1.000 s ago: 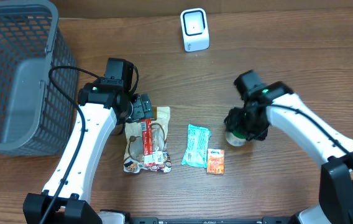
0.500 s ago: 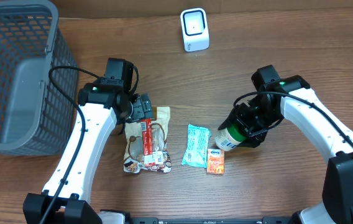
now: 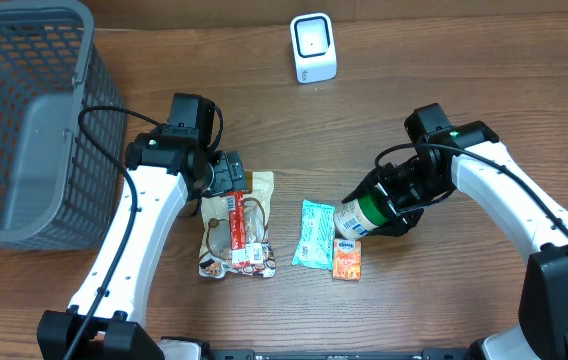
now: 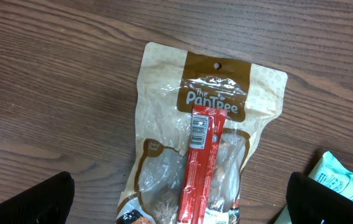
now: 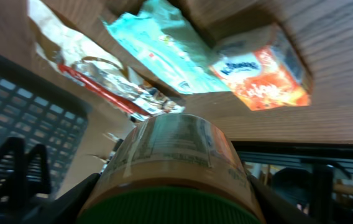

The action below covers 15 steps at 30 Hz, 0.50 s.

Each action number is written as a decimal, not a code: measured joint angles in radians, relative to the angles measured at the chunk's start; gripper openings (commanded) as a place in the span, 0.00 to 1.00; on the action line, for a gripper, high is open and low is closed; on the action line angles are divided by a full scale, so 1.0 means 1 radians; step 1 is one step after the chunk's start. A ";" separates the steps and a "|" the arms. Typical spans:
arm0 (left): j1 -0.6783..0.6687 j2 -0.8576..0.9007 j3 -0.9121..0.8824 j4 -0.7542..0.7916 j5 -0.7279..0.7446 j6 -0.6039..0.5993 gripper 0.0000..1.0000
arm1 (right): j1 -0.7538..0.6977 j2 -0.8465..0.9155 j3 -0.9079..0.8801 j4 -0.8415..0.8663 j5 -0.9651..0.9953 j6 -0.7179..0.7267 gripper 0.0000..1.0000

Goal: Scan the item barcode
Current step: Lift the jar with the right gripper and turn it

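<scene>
Right gripper (image 3: 392,203) grips jar (image 3: 355,218), tilted, off the worktop (image 3: 464,80) near its front-middle, beside orange box (image 3: 346,259). Left gripper (image 3: 228,184) wide apart, empty, over snack bag (image 4: 164,81). Step: probably carrying to scan. Next: bring jar's barcode to face scanner (image 3: 313,47) at far edge.
</scene>
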 measured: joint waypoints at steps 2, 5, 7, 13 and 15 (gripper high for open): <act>0.000 0.000 0.000 0.000 0.000 0.000 1.00 | 0.000 0.000 0.000 0.005 -0.006 0.018 0.06; 0.000 0.000 0.000 0.000 0.000 0.000 1.00 | 0.000 0.000 0.000 0.006 -0.010 0.032 0.06; 0.000 0.000 0.000 0.000 0.000 0.000 1.00 | 0.000 0.000 0.000 0.005 -0.011 0.039 0.06; 0.000 0.000 0.000 0.000 0.000 0.000 1.00 | 0.000 0.000 0.000 0.006 -0.036 0.050 0.06; 0.000 0.000 0.000 0.000 0.000 0.000 1.00 | -0.001 0.000 0.000 0.006 -0.052 0.053 0.06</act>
